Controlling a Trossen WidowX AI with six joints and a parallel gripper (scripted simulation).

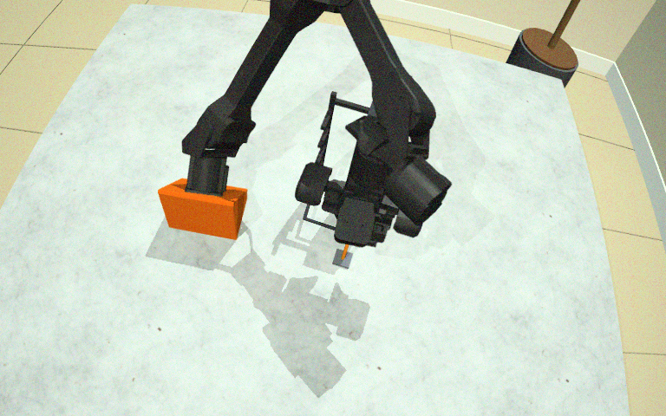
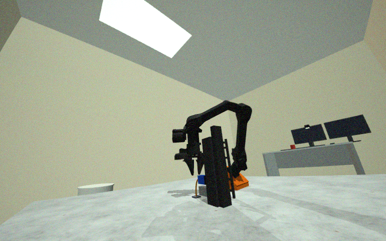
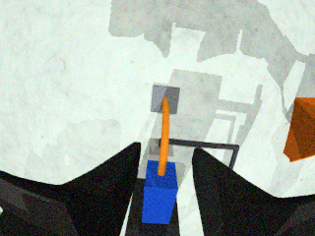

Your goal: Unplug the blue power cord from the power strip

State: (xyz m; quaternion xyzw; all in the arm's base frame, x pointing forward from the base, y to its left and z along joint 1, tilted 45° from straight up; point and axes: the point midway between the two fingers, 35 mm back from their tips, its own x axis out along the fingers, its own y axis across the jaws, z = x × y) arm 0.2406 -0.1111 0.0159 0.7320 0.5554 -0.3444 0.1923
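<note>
The blue plug sat in the strip with its orange cord running to a small grey pad on the table. The gripper hung just above it, jaws part-open and holding nothing. Lowering straight should centre the fingers around the plug. The arm arched over, wrist pointing down.

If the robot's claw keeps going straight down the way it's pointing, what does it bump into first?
Probably the blue plug. The gripper points down just above it, partly closed and holding nothing, with the plug showing between its fingers in the wrist view. Exact alignment in depth is uncertain.
</note>
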